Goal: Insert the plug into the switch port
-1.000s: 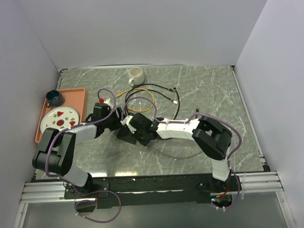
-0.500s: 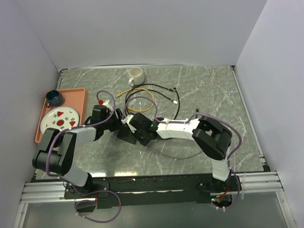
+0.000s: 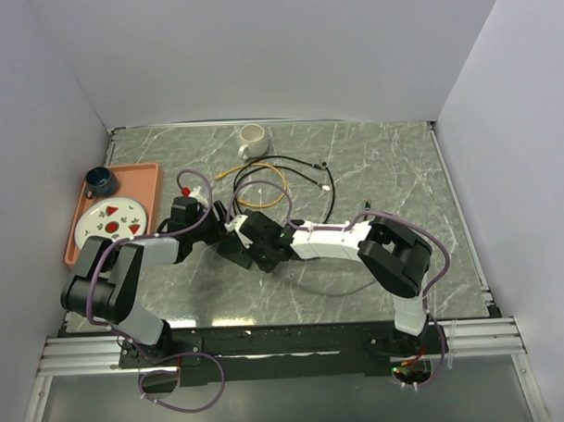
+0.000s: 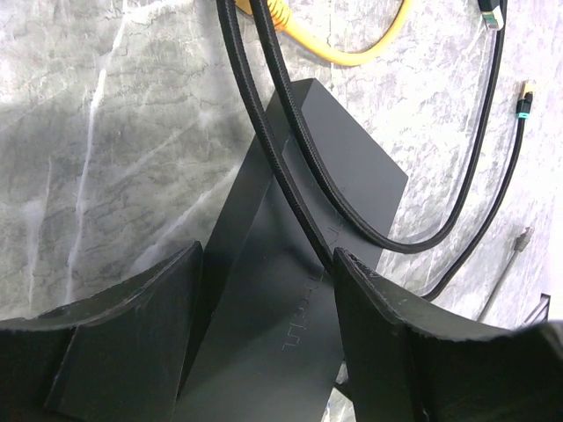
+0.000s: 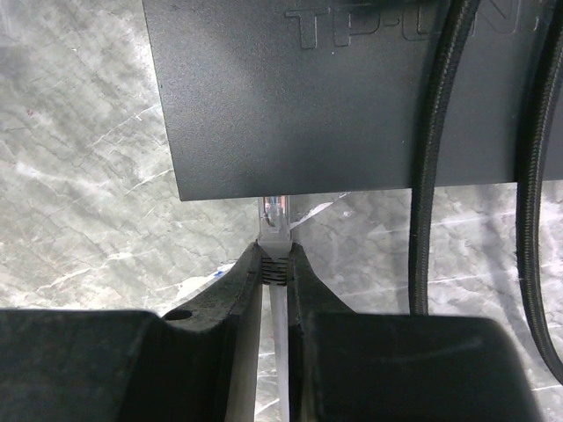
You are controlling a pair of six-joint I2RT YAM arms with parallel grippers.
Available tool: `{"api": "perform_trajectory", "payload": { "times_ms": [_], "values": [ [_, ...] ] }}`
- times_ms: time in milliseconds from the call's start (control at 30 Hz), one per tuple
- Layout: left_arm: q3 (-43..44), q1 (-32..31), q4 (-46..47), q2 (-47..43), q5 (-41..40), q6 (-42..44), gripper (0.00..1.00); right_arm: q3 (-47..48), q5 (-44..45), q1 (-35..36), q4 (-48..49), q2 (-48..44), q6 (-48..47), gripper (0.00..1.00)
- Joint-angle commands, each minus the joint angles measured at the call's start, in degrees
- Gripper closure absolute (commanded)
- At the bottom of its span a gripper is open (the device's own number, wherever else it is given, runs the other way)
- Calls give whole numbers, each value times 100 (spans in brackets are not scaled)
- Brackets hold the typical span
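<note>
The flat matte-black switch box (image 3: pixel 233 252) lies at mid-table, left of centre. In the left wrist view the box (image 4: pixel 334 149) sits between my left gripper's (image 4: pixel 268 255) fingers, which are part open. My right gripper (image 5: pixel 275 255) is shut on a clear plug (image 5: pixel 275 224) with a pale cable. The plug's tip meets the near narrow edge of the box (image 5: pixel 290 105). The port itself is hidden under that edge. In the top view both grippers, left (image 3: pixel 218 230) and right (image 3: pixel 253 238), meet at the box.
Black cables (image 5: pixel 435 176) lie across the box top, and a yellow cable (image 4: pixel 352 57) loops behind it. More loose cables (image 3: pixel 299 173) lie at the back. A white mug (image 3: pixel 252 138) stands at the far edge. An orange tray (image 3: pixel 142 174) with a plate (image 3: pixel 115 217) and blue cup (image 3: pixel 99 180) sits at the left.
Hardly anything has changed. Both grippers stay at the box, with only a slight shift of the left wrist.
</note>
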Motion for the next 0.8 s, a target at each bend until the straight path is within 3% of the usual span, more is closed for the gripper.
{"api": "perform_trajectory", "payload": {
  "times_ms": [0, 300, 767],
  "values": [
    [-151, -106, -159, 59, 338, -194, 34, 48, -50, 91, 429, -291, 152, 100],
    [-160, -106, -678, -283, -181, -141, 32, -118, 415, 109, 174, -343, 301, 100],
    [-432, -106, -643, -565, -137, -246, 33, -505, 170, 240, 358, -590, 345, 100]
  ]
}}
